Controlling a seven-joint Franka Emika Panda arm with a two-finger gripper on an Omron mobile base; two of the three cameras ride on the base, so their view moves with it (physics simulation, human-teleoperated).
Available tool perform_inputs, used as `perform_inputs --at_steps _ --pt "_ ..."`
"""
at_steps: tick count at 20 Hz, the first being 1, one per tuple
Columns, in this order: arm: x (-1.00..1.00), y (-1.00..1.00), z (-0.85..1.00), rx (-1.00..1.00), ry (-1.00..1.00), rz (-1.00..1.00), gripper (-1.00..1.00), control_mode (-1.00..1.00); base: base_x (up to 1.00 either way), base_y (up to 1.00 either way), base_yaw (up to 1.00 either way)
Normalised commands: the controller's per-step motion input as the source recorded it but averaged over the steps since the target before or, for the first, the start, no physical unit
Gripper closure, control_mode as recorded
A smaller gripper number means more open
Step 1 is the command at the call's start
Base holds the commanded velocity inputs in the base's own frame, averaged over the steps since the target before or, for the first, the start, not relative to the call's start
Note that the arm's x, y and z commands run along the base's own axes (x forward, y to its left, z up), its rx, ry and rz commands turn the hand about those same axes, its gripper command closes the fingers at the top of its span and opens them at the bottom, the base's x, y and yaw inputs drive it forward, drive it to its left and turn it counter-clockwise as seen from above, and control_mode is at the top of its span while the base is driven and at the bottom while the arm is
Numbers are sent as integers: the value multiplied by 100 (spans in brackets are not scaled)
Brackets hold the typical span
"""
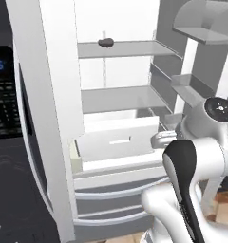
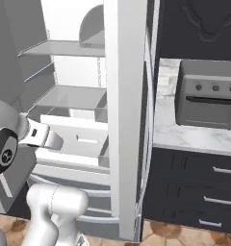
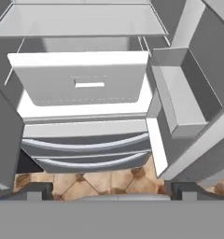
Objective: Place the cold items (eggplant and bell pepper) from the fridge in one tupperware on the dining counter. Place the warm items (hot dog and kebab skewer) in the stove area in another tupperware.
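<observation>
Gripper (image 3: 107, 189) at nearest range, fingertips (image 3: 37, 190) spread wide, nothing between them, aimed down at tiled floor (image 3: 93, 179) before open fridge (image 1: 59, 118). Beyond, two curved lower drawers (image 3: 86, 149), then white crisper drawer (image 3: 81, 77) with slot handle, pushed in. Door bins (image 3: 179, 102) at right. Farther up, bare middle shelf (image 1: 120, 97); on top shelf (image 1: 128, 47), small dark item, probably eggplant (image 1: 106, 42), near rear wall. Toaster oven (image 2: 209, 98) on marble counter (image 2: 185, 134) beside fridge.

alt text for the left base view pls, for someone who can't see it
An open fridge with pale shelves; a small dark item, perhaps the eggplant, sits on the upper shelf. A white drawer sits below, and the white robot arm rises at lower right.
</observation>
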Motion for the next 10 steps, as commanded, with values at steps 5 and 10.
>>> perform_inputs --at_steps 5,10 --pt "0 0 0 0 0 0 -100 100 57 44 -1" --pt "0 0 0 0 0 0 -100 100 60 18 0"
